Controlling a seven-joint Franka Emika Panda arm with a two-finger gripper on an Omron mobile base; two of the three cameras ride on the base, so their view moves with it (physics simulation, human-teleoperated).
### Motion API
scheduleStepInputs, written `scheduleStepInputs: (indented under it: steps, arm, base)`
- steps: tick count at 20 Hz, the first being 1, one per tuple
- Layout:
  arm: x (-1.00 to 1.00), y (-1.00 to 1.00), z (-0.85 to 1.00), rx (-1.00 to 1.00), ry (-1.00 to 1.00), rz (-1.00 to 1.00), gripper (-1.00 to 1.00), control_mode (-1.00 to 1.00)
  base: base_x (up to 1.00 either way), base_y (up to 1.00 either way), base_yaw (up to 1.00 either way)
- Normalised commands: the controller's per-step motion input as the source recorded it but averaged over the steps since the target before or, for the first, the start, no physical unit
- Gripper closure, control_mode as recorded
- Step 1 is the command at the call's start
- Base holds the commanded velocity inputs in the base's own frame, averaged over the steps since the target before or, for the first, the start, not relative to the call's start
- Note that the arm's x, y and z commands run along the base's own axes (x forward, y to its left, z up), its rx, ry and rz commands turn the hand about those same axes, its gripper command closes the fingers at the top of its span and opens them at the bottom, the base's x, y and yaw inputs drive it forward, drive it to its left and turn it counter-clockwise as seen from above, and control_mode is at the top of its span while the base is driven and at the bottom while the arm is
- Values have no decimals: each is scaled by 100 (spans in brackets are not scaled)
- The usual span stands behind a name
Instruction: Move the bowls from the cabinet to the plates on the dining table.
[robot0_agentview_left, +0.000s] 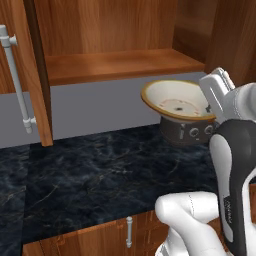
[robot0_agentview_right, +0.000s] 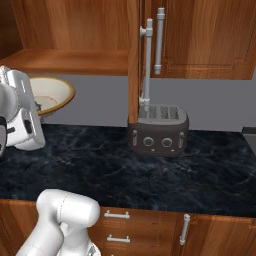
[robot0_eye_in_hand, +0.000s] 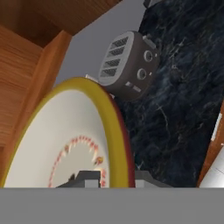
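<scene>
My gripper (robot0_eye_in_hand: 116, 177) is shut on the tan rim of the cream bowl (robot0_eye_in_hand: 65, 140), one fingertip inside the rim and one outside. The bowl (robot0_agentview_left: 175, 100) hangs tilted in the air, just below and in front of the cabinet's wooden shelf (robot0_agentview_left: 120, 65) and above the black marble counter (robot0_agentview_left: 100, 170). In the right base view the bowl (robot0_agentview_right: 50, 95) shows at the left, beside my white hand, under the cabinet shelf (robot0_agentview_right: 70, 60). The plates and the dining table are out of view.
A dark grey toaster (robot0_agentview_right: 157, 130) stands on the counter against the wall, right behind the bowl in the left base view. The open cabinet door (robot0_agentview_left: 37, 70) with its silver bar handle (robot0_agentview_left: 17, 85) hangs at the left. Drawers with silver handles (robot0_agentview_right: 116, 215) sit below the counter.
</scene>
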Motion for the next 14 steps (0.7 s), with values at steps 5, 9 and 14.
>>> scheduleStepInputs:
  steps: [5, 9, 14]
  arm:
    - [-8, 0, 0, 1, 2, 0, 100, -100]
    - [0, 0, 0, 0, 0, 0, 100, -100]
    - [0, 0, 0, 0, 0, 0, 100, 100]
  base:
    - [0, 0, 0]
    - [0, 0, 0]
    - [0, 0, 0]
